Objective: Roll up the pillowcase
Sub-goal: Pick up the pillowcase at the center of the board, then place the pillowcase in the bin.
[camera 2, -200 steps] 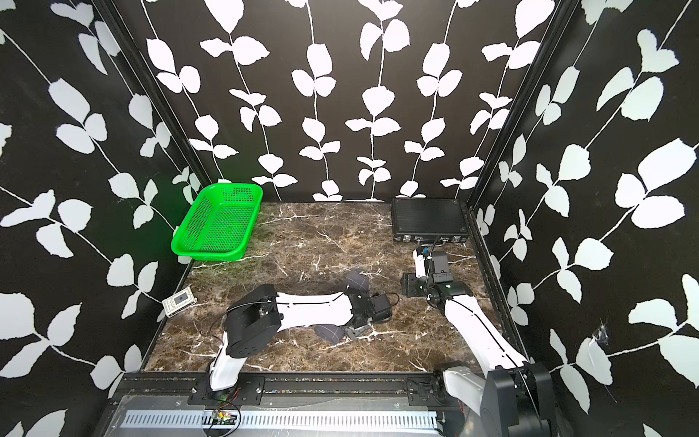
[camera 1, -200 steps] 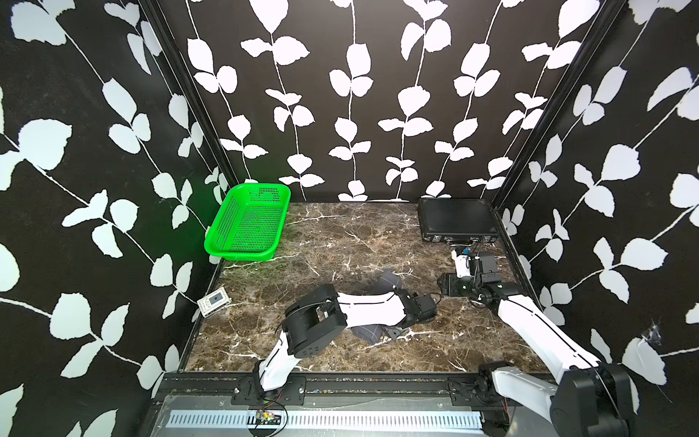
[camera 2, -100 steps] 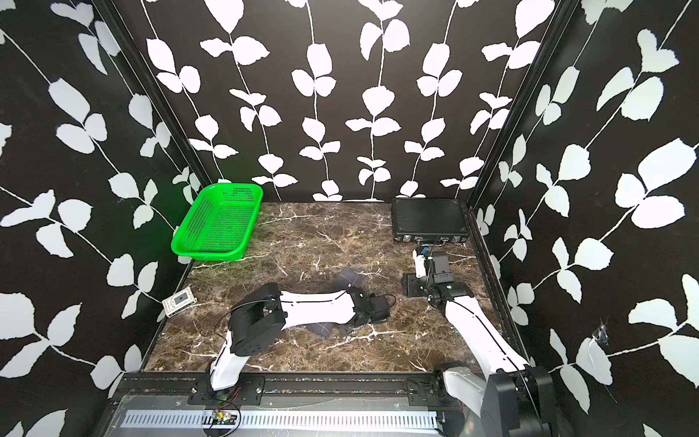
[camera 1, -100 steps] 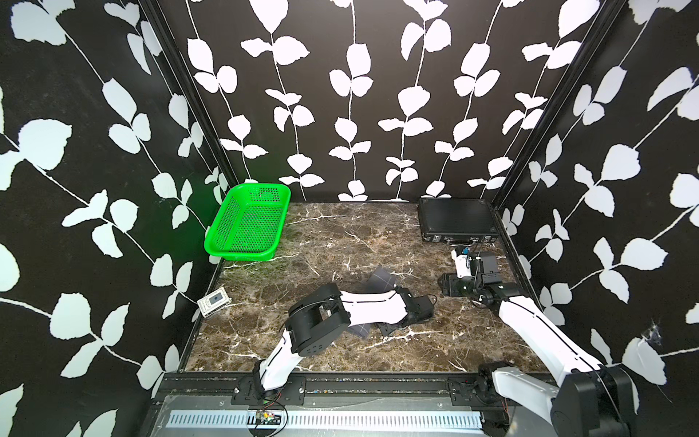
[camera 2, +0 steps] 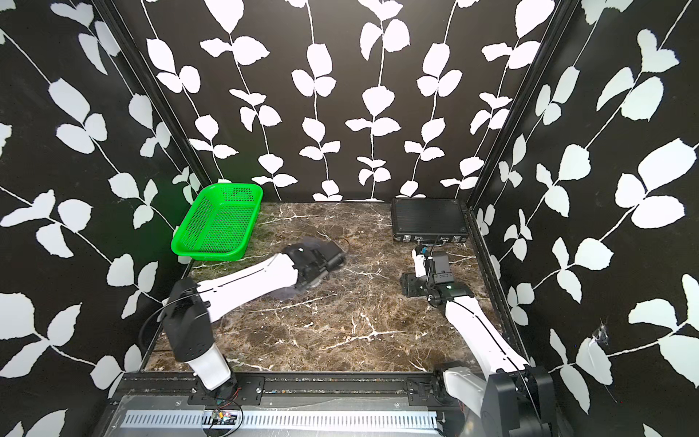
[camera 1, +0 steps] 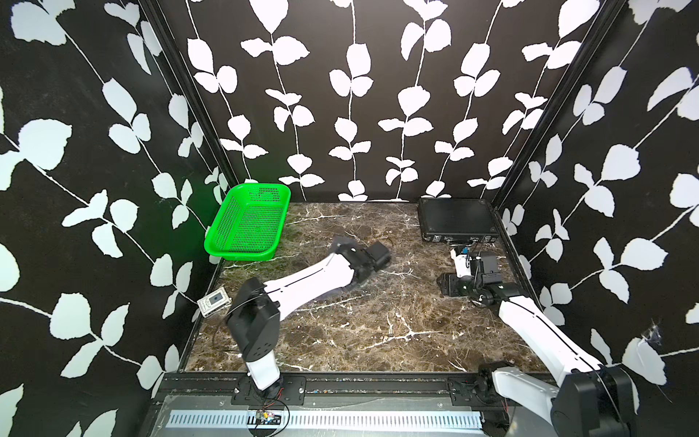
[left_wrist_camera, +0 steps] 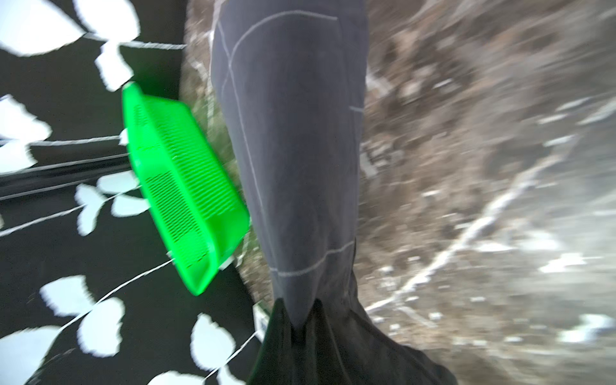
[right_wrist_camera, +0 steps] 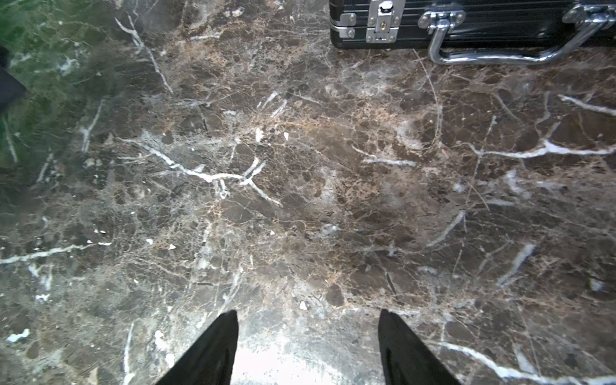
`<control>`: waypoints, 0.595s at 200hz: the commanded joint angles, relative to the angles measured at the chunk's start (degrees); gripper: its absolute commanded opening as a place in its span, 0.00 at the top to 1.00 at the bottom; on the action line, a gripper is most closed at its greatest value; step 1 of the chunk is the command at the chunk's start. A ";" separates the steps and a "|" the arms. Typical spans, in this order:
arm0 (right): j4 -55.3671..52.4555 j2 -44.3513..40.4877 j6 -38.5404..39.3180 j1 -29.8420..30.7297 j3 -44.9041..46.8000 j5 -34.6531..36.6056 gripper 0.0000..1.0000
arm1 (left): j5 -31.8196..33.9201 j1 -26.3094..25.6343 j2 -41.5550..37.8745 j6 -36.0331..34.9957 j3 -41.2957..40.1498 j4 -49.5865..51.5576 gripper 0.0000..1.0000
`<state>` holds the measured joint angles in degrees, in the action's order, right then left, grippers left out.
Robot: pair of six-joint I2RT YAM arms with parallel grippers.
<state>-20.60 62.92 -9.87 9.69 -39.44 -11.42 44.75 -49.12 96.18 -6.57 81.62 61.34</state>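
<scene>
My left gripper (left_wrist_camera: pixel 298 320) is clamped on the pillowcase (left_wrist_camera: pixel 290 150). A gathered fold sits pinched between its fingertips, and the fabric stretches away from them over the marble table (left_wrist_camera: pixel 466 166), just beside the green basket (left_wrist_camera: pixel 180 186). My right gripper (right_wrist_camera: pixel 308 320) stands released over bare marble, well apart from the fabric.

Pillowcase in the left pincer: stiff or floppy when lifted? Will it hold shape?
Likely floppy: the pillowcase funnels into soft folds where the left pincer is shut on it. Probably light, since that small pinch seems enough to pull it taut. I doubt it holds a shape unaided.
</scene>
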 commanded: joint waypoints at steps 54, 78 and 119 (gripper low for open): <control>2.33 0.84 -1.62 -0.20 -2.14 -3.16 0.25 | 5.37 23.61 -9.61 -35.22 -0.52 -18.43 1.00; 2.32 1.24 -2.24 -0.05 -2.82 -3.02 0.21 | 3.41 30.31 -7.83 -44.57 0.03 -26.42 1.00; -0.08 -0.94 -2.09 -0.09 -4.74 0.73 0.01 | -1.52 40.94 -0.02 -53.98 4.59 -36.29 1.00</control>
<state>-20.45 63.94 -11.79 9.69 -40.58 -13.43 46.72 -13.06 92.31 -51.57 82.04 34.26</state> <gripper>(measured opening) 0.992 0.052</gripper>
